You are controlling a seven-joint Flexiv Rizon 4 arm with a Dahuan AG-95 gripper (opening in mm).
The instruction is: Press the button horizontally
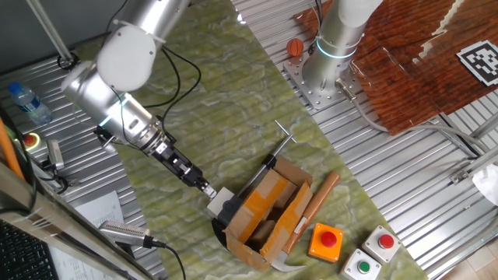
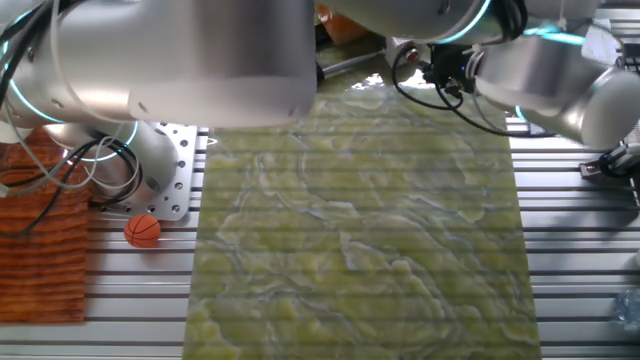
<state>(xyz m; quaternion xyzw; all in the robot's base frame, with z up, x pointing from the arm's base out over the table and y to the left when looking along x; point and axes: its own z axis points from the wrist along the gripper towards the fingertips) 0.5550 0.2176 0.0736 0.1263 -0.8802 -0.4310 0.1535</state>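
The button (image 1: 221,200) is a small whitish-grey square box with a black part on its lower side. It sits on the green mat (image 1: 226,101), right against the left end of the brown cardboard carton (image 1: 268,214). My gripper (image 1: 205,187) reaches down from the upper left, and its tip is at the button's left face, touching or nearly touching it. The fingertips are too small to show any gap. In the other fixed view my arm (image 2: 170,55) fills the top, and the button and the gripper show only partly.
A wooden-handled tool (image 1: 315,208) leans on the carton's right side. An orange box with a red round button (image 1: 324,239) and grey boxes with red (image 1: 383,243) and green (image 1: 362,266) buttons lie at the lower right. A small orange ball (image 2: 143,230) lies by a second arm's base (image 1: 331,54).
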